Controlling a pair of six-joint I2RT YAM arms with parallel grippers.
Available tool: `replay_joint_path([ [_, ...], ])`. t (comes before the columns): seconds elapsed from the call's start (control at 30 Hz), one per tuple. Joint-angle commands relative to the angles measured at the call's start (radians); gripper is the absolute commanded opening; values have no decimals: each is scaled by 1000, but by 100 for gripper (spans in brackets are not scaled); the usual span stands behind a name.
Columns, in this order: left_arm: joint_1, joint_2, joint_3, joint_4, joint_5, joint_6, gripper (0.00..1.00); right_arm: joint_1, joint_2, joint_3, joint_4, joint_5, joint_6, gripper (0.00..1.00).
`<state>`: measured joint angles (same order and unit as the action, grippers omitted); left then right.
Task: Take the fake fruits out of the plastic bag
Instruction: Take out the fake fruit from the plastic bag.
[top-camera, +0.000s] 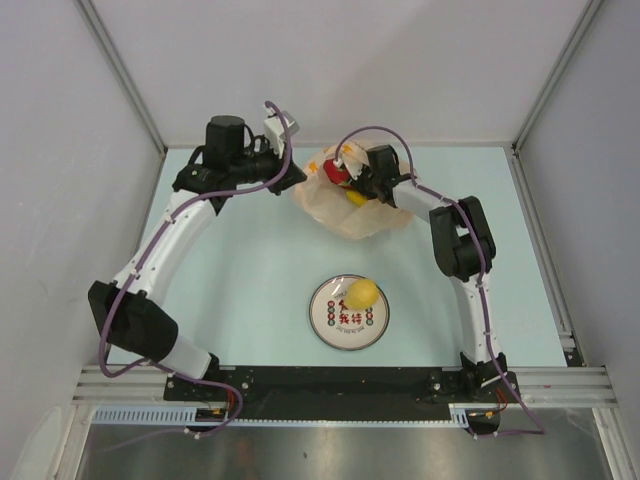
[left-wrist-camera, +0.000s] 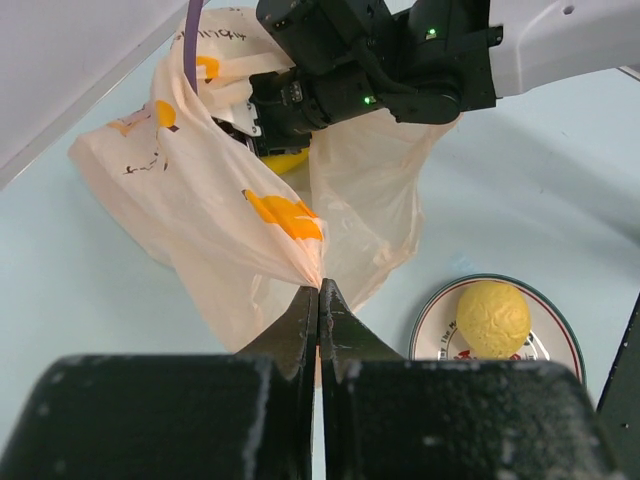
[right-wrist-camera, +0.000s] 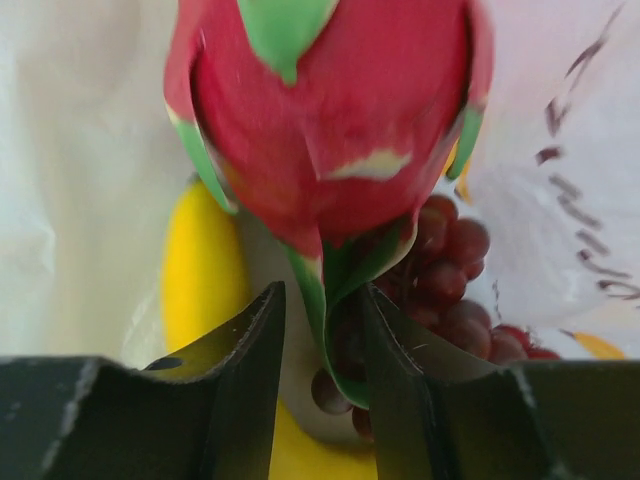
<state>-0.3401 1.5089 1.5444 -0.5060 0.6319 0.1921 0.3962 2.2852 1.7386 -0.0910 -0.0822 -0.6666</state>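
The pale-orange plastic bag (top-camera: 362, 216) lies at the back middle of the table, its mouth held open. My left gripper (left-wrist-camera: 320, 290) is shut on a bunched fold of the bag (left-wrist-camera: 200, 200); it also shows in the top view (top-camera: 298, 177). My right gripper (right-wrist-camera: 322, 290) is inside the bag's mouth (top-camera: 354, 184), jaws narrowly open around a green tip of the red dragon fruit (right-wrist-camera: 330, 120); the tip touches the right finger only. The banana (right-wrist-camera: 200, 270) and the grape bunch (right-wrist-camera: 450, 260) lie under it. The lemon (top-camera: 363, 293) sits on the plate.
The round white plate (top-camera: 328, 322) with red characters stands at the front middle of the table, also in the left wrist view (left-wrist-camera: 430, 340). Grey walls close in the table on the left, back and right. The arm bases stand at the near edge.
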Motion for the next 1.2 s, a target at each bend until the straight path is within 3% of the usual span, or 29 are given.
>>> replay_joint_path([
  [0.0, -5, 13, 34, 32, 25, -11, 0, -13, 28, 42, -49, 48, -14, 41],
  [0.07, -5, 23, 39, 35, 29, -16, 0, -13, 36, 44, -36, 55, -14, 39],
  [0.3, -5, 39, 56, 35, 32, -36, 0, -14, 20, 45, -44, 39, -44, 2],
  [0.4, -5, 45, 59, 47, 25, -46, 0, -16, -26, 15, -53, -4, -85, 0],
  [0.53, -5, 80, 85, 83, -40, -91, 1, -10, -180, -141, 66, -39, -134, 0],
  [0.77, 0, 181, 203, 87, -89, -85, 1, -8, -446, -338, 136, -160, -348, 0],
  [1.0, 19, 313, 376, 23, -120, -59, 1, -8, -590, -444, 238, -203, -395, 0],
  [1.17, 19, 317, 388, 18, -150, -24, 7, 3, -684, -498, 324, -220, -419, 0],
])
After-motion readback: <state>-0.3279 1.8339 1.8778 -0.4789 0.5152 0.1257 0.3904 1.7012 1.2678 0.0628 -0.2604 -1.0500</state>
